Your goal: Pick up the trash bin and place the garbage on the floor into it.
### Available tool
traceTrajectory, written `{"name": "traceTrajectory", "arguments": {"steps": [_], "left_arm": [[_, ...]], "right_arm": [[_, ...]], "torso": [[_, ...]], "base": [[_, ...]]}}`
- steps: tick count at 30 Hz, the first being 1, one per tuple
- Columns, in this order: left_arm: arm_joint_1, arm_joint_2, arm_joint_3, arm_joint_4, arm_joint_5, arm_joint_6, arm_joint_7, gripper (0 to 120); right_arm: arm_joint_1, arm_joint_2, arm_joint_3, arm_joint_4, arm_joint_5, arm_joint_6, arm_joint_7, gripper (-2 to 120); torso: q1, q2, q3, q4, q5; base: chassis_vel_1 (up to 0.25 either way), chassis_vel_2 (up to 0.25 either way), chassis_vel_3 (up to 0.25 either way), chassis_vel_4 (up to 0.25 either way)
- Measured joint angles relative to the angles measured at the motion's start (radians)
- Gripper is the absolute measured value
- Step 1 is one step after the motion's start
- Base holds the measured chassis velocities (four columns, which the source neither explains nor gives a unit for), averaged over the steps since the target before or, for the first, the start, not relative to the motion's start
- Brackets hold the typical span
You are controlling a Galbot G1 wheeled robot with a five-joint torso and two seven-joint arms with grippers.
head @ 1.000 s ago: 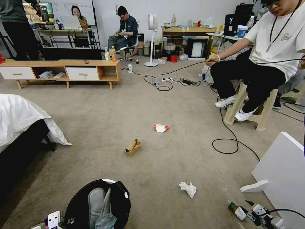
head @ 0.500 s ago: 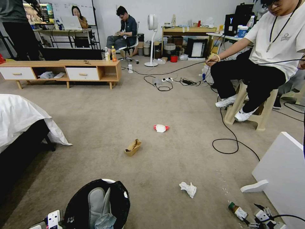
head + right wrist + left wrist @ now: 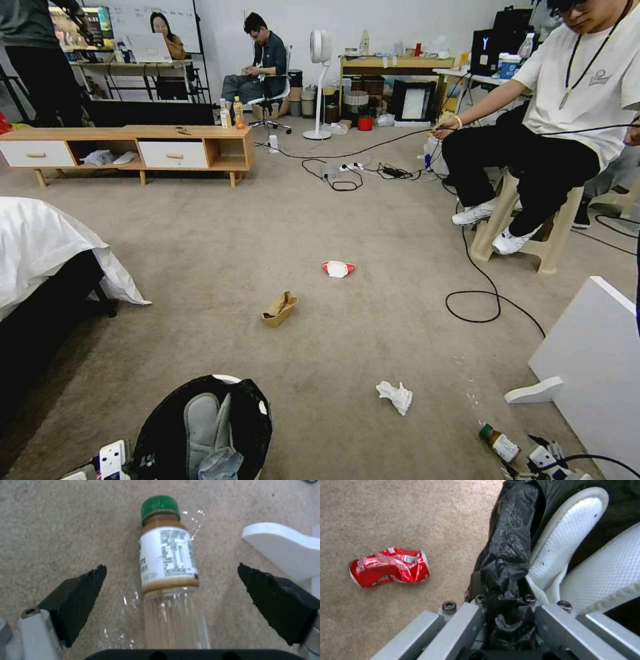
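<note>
The trash bin (image 3: 207, 427), white-rimmed with a black bag liner and a grey flap inside, sits at the near left of the head view. My left gripper (image 3: 508, 620) is shut on its bagged rim (image 3: 510, 562). A crushed red can (image 3: 390, 566) lies on the carpet beside the bin. My right gripper (image 3: 170, 567) is open low over a clear plastic bottle (image 3: 168, 565) with a green cap, one finger on each side of it. On the floor (image 3: 200, 267) farther out lie a white tissue (image 3: 395, 396), a tan folded cardboard (image 3: 279, 308) and a red-and-white packet (image 3: 338, 269).
A bed (image 3: 40, 247) stands at the left. At the right, a white board (image 3: 593, 360) with a foot (image 3: 283, 542) stands close to the bottle. A black cable loop (image 3: 473, 303) lies near a person seated on a stool (image 3: 520, 233). A low wooden cabinet (image 3: 133, 150) stands far back.
My right gripper has sunk lower over the bottle, slipping toward the bottom edge of the head view. The bin and the litter have stayed put.
</note>
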Motion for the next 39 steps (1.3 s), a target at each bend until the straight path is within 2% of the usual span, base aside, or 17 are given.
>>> {"name": "traceTrajectory", "arguments": {"steps": [15, 29, 36, 38, 39], "left_arm": [[0.001, -0.003, -0.001, 0.008, 0.007, -0.003, 0.0, 2], [0.002, 0.001, -0.002, 0.009, 0.006, -0.002, 0.0, 2], [0.002, 0.004, -0.007, 0.008, 0.0, 0.0, -0.001, 2], [0.002, 0.005, -0.009, 0.009, 0.0, 0.0, -0.001, 2], [0.002, 0.005, -0.009, 0.009, 0.0, 0.0, -0.001, 2]], "right_arm": [[0.058, 0.032, -0.009, -0.111, -0.031, 0.013, 0.001, 100], [0.096, 0.053, -0.029, -0.151, -0.036, 0.016, 0.005, 100], [0.123, 0.074, -0.048, -0.184, -0.042, 0.027, 0.011, 83], [0.138, 0.084, -0.054, -0.206, -0.047, 0.034, 0.011, 73], [0.138, 0.084, -0.054, -0.206, -0.047, 0.034, 0.011, 73]], "torso": [[0.0, 0.0, 0.0, 0.0, 0.0], [0.0, 0.0, 0.0, -0.0001, -0.0003], [0.0, 0.0, 0.0, -0.001, -0.0018], [0.0, 0.0, 0.0, -0.001, -0.0018], [0.0, 0.0, 0.0, -0.001, -0.0018]], "base": [[0.0, 0.0, 0.0, 0.0], [0.0, 0.0, 0.0, 0.0], [0.0, 0.0, 0.0, 0.0], [0.0, 0.0, 0.0, 0.0], [0.0, 0.0, 0.0, 0.0]]}}
